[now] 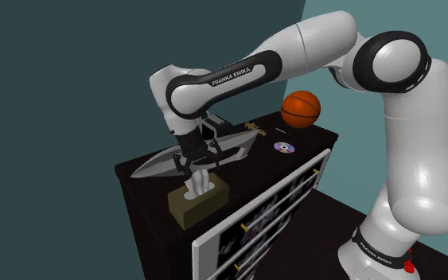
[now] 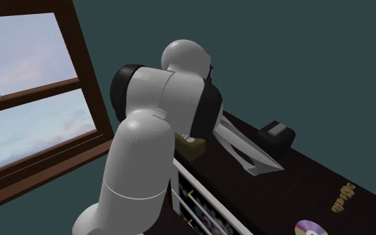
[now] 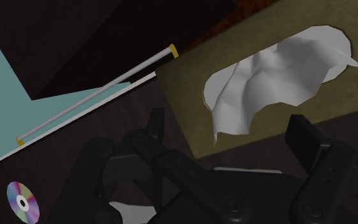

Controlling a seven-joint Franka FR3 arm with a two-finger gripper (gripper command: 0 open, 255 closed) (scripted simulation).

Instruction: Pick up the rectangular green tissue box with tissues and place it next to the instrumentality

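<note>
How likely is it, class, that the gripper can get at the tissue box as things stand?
Probably yes. The gripper hangs open just above the tissue box, with nothing between them. The grey pointed model near the box seems to leave the way down free.

Tissue box (image 1: 200, 204) on cabinet (image 1: 246, 163) top nr front edge; CD (image 1: 283, 147) near ball (image 1: 301, 109), prob. apart.

White arm (image 1: 421, 183), dark joints, black hand (image 3: 228, 130) (lettered FRANKA EMIKA).

olive tissue box (image 1: 196, 207) upright on cabinet (image 1: 152, 196)
</note>
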